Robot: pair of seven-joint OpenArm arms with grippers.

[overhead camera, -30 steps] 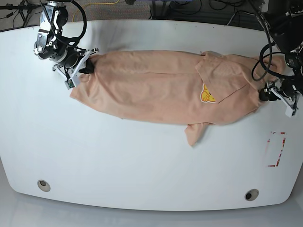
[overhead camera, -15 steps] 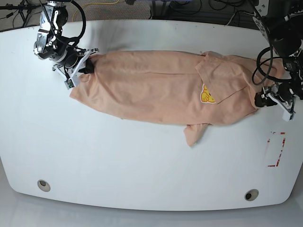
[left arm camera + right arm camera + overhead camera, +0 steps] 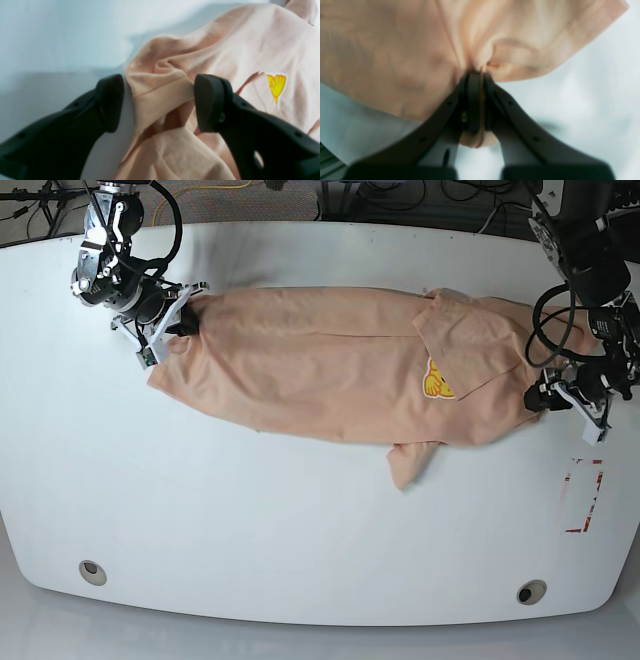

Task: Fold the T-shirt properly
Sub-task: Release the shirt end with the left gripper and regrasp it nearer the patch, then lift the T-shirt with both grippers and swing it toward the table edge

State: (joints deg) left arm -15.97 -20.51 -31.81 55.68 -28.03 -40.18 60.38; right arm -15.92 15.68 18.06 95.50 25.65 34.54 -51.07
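We are stretching the T-shirt (image 3: 340, 365) lengthwise along the surface's (image 3: 300, 520) far edge, one sleeve folded in. Our right tool (image 3: 476, 75) is clenching its hem; our left tool (image 3: 158, 102) is gaping around a shoulder fold. Most folding is remaining.

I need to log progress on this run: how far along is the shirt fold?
Early. Done: the T-shirt lies lengthwise on the table, one sleeve laid across its chest. In hand: the right gripper pinches one end; the left gripper is open around the other end's edge. Left: the crosswise folds.
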